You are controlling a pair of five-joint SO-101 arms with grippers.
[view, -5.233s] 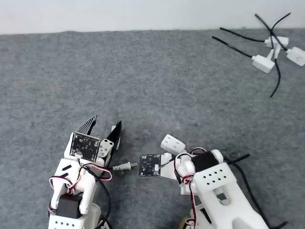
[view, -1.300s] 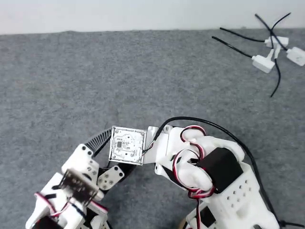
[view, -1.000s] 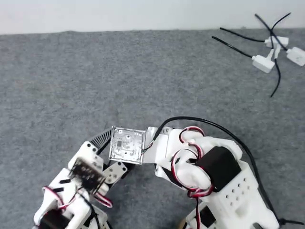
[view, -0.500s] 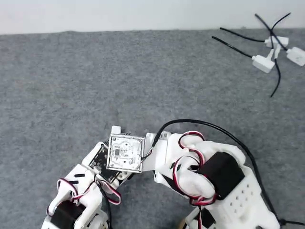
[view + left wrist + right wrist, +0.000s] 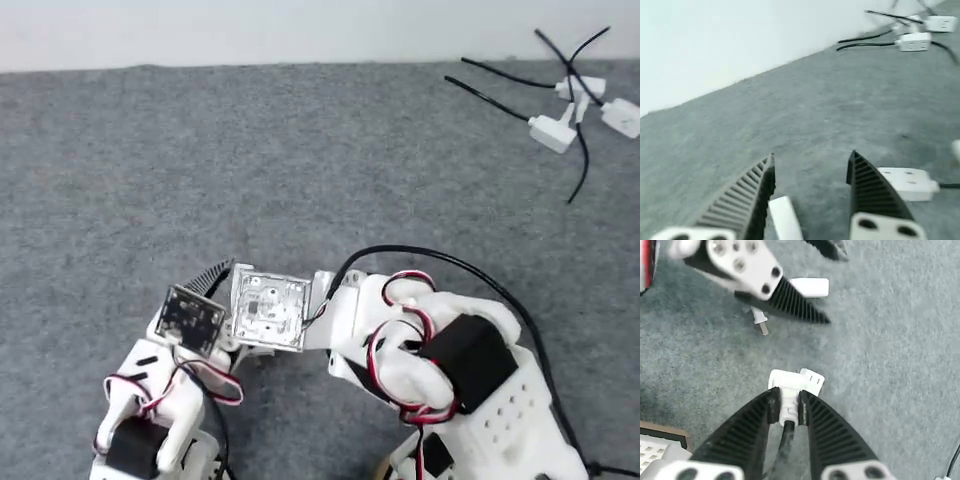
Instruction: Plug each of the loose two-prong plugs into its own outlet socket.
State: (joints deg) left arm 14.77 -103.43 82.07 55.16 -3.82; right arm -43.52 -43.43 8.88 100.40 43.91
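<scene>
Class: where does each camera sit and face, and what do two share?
High view: above the table, looking down on both arms.
Left wrist view: on that arm, facing the wall past the open left claw.
Right wrist view: on that arm, looking down the right claw, shut on a plug.
Shared: far sockets, high and left wrist.

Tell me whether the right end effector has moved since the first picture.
Yes. The right end effector, gripping a plug under its wrist board in the high view, has shifted toward the table's far edge and to the left.
</scene>
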